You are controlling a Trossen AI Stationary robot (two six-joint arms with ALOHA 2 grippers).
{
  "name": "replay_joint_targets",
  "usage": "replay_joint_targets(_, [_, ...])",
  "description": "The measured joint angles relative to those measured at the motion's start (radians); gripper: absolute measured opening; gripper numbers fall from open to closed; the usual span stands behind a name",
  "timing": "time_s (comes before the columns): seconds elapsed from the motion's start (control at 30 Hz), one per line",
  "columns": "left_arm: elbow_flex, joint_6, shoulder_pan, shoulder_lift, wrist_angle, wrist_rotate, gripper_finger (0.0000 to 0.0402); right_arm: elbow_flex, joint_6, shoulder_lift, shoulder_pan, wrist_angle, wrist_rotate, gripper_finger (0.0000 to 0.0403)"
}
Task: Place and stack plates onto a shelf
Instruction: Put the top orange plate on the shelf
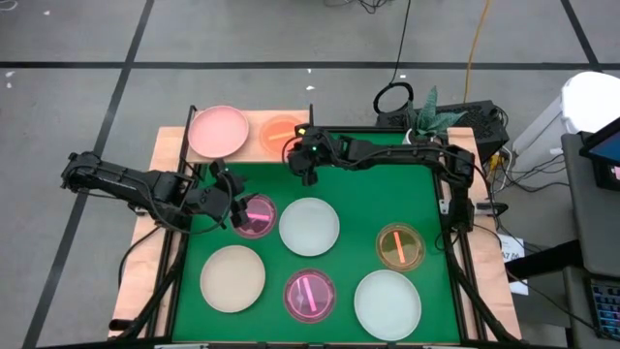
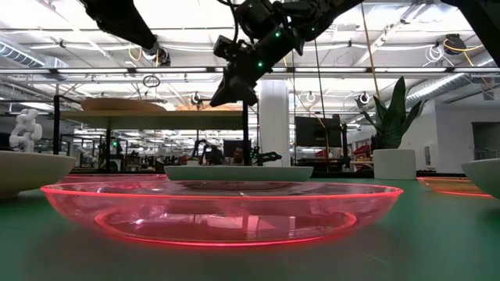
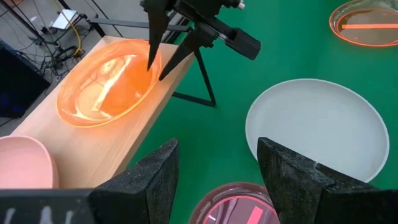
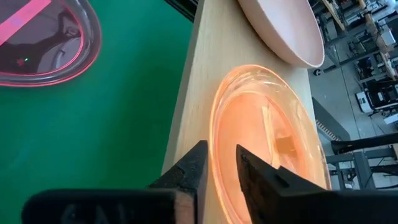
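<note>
The right hand (image 4: 219, 177) sits at the near rim of the translucent amber plate (image 1: 281, 131), its fingers slightly parted around that edge — the plate rests on the light-wood shelf (image 3: 134, 134) beside the opaque pink plate (image 1: 218, 130). To finish cleanly, spread wider and lift straight off without nudging the rim. The left hand (image 3: 214, 177), fingers spread, hovers over a translucent magenta plate (image 1: 254, 215) on the green tabletop (image 1: 358, 194).

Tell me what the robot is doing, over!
Right gripper jaws slightly apart at amber plate on shelf, beside pink plate. Left gripper open above magenta plate. Nothing blocking.
</note>
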State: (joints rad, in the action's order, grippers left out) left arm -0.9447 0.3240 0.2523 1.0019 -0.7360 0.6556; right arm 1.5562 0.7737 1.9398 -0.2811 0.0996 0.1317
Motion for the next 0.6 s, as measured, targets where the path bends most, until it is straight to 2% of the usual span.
replay_joint_targets(0.33, [0.0, 0.004, 0.0, 0.0, 0.0, -0.001, 0.022, 0.0, -0.011, -0.004, 0.0, -0.015, 0.036, 0.0104])
replay_joint_targets(0.6, [0.0, 0.012, 0.028, 0.0, -0.002, -0.003, 0.022, 0.0, -0.151, -0.1, 0.036, 0.088, 0.024, 0.0107])
